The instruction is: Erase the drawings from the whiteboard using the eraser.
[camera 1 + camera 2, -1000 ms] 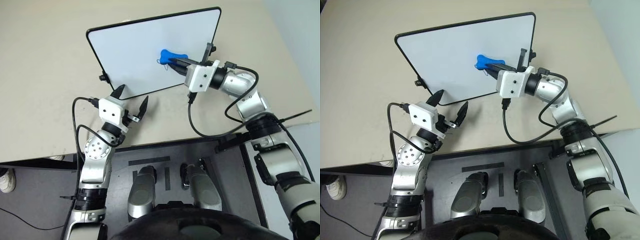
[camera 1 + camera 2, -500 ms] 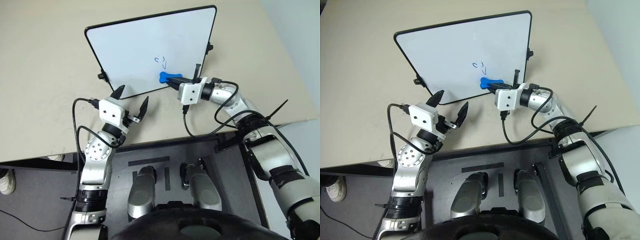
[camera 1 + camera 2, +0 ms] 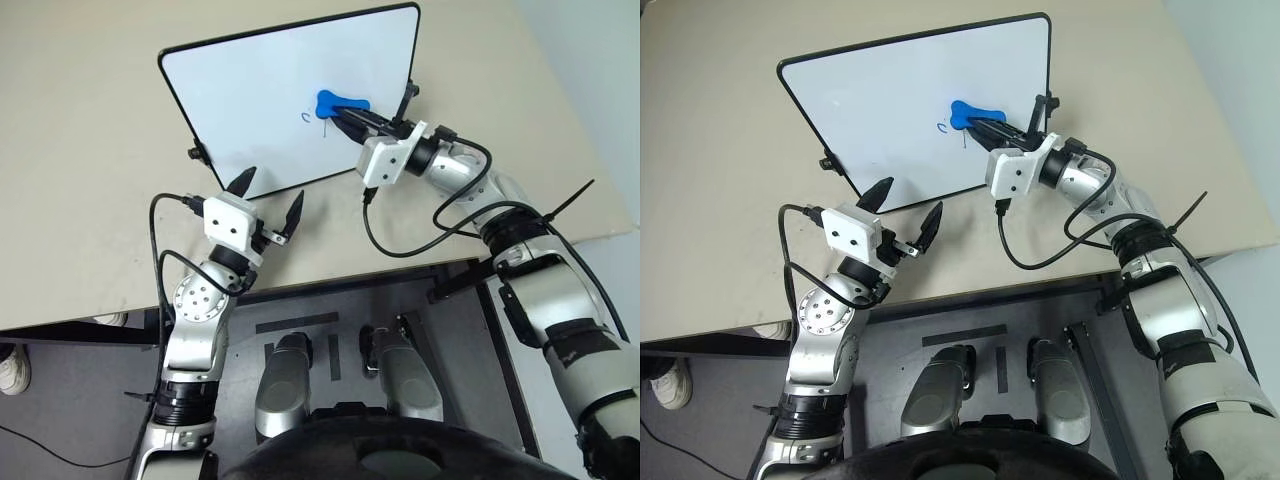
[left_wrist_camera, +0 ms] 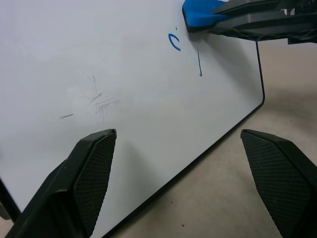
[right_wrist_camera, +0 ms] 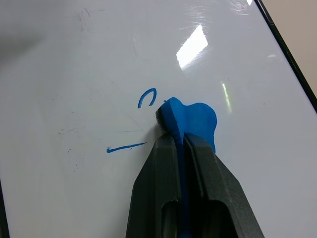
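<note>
Right tool [image 3: 352, 113] returned up whiteboard [image 3: 250, 90] since half-second-earlier frame, pinching eraser [image 3: 340, 102]; loop mostly wiped; drawings [image 5: 147, 97] reduced to small arc and short stroke beside eraser; left tool [image 3: 270, 196] spread, idle at board's near edge.

We see the whiteboard [image 3: 270, 95] propped up at a tilt on the beige table [image 3: 90, 180], its white face mostly bare on its left half and near edge. The right gripper [image 3: 345, 115], clamped on the eraser [image 3: 340, 103], and its forearm cross the board's right side, blocking passage there. The left gripper [image 3: 270, 197] hangs with fingers spread just off the board's near edge, apart from it. Table to the left of the board lies free.
</note>
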{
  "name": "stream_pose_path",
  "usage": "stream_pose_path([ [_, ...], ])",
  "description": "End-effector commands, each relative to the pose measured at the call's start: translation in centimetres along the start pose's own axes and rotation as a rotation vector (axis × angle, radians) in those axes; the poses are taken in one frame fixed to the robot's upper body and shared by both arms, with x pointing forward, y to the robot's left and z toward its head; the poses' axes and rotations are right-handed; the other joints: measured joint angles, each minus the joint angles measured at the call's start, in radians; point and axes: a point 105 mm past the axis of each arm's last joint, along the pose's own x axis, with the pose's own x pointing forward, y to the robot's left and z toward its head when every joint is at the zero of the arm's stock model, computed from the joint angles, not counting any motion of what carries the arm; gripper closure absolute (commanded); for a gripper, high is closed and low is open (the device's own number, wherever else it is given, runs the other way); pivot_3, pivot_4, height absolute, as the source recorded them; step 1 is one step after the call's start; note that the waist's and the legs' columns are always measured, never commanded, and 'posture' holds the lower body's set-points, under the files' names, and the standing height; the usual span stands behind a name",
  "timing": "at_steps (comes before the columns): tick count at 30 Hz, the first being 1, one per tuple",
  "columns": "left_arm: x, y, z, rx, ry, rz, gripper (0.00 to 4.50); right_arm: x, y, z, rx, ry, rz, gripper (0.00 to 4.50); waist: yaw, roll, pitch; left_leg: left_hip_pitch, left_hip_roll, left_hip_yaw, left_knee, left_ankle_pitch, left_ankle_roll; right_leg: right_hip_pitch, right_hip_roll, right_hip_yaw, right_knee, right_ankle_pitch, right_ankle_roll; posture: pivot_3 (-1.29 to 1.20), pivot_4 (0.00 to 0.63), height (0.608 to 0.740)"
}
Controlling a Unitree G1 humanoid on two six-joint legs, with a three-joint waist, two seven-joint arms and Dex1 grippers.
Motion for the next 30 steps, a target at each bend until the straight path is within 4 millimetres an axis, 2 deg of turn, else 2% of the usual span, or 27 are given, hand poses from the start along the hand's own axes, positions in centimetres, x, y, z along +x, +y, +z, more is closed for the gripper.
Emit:
stream_pose_path([
  [1, 0.1, 0.3, 0.6, 0.017, -0.035, 0.002, 0.12, 0.0, 0.7, -0.7, 0.023, 0.04, 0.018, 4.48, -0.001, 0.0, 0.0, 0.0, 0.0, 0.0, 0.0, 0.0, 0.0, 0.0, 0.0, 0.0, 0.0, 0.0, 0.0, 0.0, 0.15, 0.74],
  [5, -0.3, 0.4, 0.0, 0.017, -0.03, 0.002, 0.12, -0.9, 3.6, -2.2, 0.076, 0.117, 0.089, 4.48, -0.001, 0.0, 0.0, 0.001, 0.0, 0.0, 0.0, -0.001, -0.002, 0.001, 0.0, 0.0, 0.0, 0.0, 0.0, 0.0, 0.15, 0.74],
  [12, -0.6, 0.4, -0.5, 0.021, -0.03, 0.004, 0.12, -1.2, 4.6, -2.6, 0.097, 0.139, 0.11, 4.48, -0.001, 0.0, 0.0, 0.001, 0.0, 0.0, 0.0, -0.007, -0.012, 0.0, 0.0, 0.0, -0.001, 0.004, -0.001, 0.0, 0.15, 0.74],
  [16, -0.4, 0.5, -0.3, 0.023, -0.035, 0.001, 0.12, -0.5, 3.5, -1.9, 0.074, 0.102, 0.077, 4.48, -0.001, 0.0, 0.0, 0.001, 0.0, 0.0, 0.0, -0.007, -0.011, -0.001, 0.0, 0.0, -0.001, 0.005, -0.001, 0.0, 0.15, 0.74],
  [23, 0.3, 0.3, 0.9, 0.021, -0.047, -0.007, 0.12, 1.7, -0.6, 1.5, -0.014, -0.059, -0.027, 4.48, -0.008, 0.0, 0.0, 0.0, 0.0, 0.0, 0.0, -0.006, -0.01, -0.004, 0.0, 0.0, -0.003, 0.006, 0.0, 0.0, 0.15, 0.74],
  [25, 0.3, 0.2, 0.9, 0.019, -0.046, -0.008, 0.12, 2.1, -1.8, 2.4, -0.038, -0.092, -0.053, 4.48, -0.01, 0.0, 0.0, 0.0, 0.001, 0.0, 0.0, -0.002, -0.003, -0.005, 0.0, -0.001, -0.004, 0.006, -0.001, 0.0, 0.15, 0.74],
  [30, 0.5, 0.1, 1.3, 0.017, -0.049, -0.006, 0.12, 2.8, -3.0, 3.8, -0.063, -0.146, -0.065, 4.48, -0.008, 0.0, 0.0, 0.0, 0.001, 0.0, -0.002, -0.003, -0.003, -0.007, 0.0, -0.002, -0.007, 0.006, 0.0, 0.0, 0.15, 0.74],
])
